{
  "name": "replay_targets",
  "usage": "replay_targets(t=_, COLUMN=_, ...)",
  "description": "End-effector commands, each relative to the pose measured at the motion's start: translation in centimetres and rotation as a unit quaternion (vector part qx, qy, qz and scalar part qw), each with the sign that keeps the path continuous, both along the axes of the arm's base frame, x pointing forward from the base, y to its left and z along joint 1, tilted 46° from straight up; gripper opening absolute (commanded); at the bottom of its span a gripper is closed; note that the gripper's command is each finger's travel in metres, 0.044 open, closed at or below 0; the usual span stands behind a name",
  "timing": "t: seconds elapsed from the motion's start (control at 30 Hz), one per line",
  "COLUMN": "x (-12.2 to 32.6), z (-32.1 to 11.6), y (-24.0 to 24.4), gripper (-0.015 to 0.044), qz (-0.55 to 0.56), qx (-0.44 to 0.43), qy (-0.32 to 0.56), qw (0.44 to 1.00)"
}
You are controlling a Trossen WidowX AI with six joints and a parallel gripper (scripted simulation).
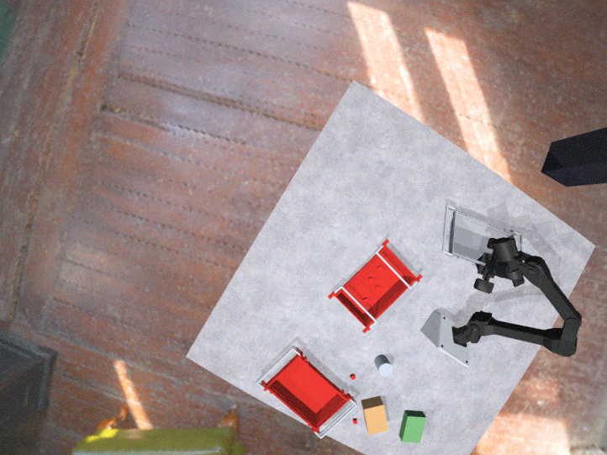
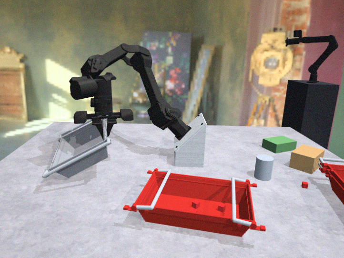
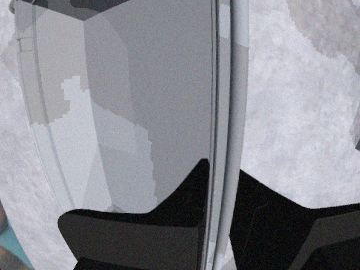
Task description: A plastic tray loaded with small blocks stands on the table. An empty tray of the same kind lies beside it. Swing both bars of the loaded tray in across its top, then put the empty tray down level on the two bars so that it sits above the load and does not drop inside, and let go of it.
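Observation:
The loaded red tray (image 1: 364, 277) (image 2: 186, 219) stands upright with several small red blocks inside. Its two white bars, one (image 1: 359, 304) (image 2: 160, 190) and the other (image 1: 395, 268) (image 2: 233, 199), lie inward across its top near the ends. My gripper (image 2: 105, 130) (image 3: 211, 165) is shut on the long side rim of the clear grey tray, partly hidden by the arm in the top view. That empty grey tray (image 1: 468, 232) (image 2: 86, 160) (image 3: 175, 82) is tilted, its gripped side raised and its opposite side low near the table. Its bars are out over its ends.
Another red tray (image 1: 311, 387) (image 2: 336, 177), empty with bars outward, stands near the table edge. A grey cylinder (image 1: 383, 365) (image 2: 263, 167), an orange block (image 1: 375, 419) (image 2: 306, 159), a green block (image 1: 412, 427) (image 2: 278, 144) and two small red cubes are nearby. The arm's wedge base (image 2: 190, 154) stands behind the loaded tray.

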State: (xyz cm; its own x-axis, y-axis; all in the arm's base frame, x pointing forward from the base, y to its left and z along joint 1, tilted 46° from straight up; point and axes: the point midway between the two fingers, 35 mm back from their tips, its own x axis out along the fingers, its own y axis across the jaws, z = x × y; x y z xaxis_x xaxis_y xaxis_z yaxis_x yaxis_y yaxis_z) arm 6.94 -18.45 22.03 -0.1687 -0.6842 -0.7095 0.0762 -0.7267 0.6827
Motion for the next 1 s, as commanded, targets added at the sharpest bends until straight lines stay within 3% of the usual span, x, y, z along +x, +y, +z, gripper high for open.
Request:
replay_targets(t=0.0, x=0.5, z=2.1, y=0.2, gripper=0.0, qz=0.0, qx=-0.013, qy=-0.009, qw=1.0)
replay_targets(t=0.47, x=1.6, z=6.8, y=1.6, gripper=0.0, qz=0.0, qx=-0.014, qy=-0.009, qw=1.0)
replay_targets(t=0.97, x=1.6, z=6.8, y=1.6, gripper=0.0, qz=0.0, qx=-0.014, qy=-0.009, qw=1.0)
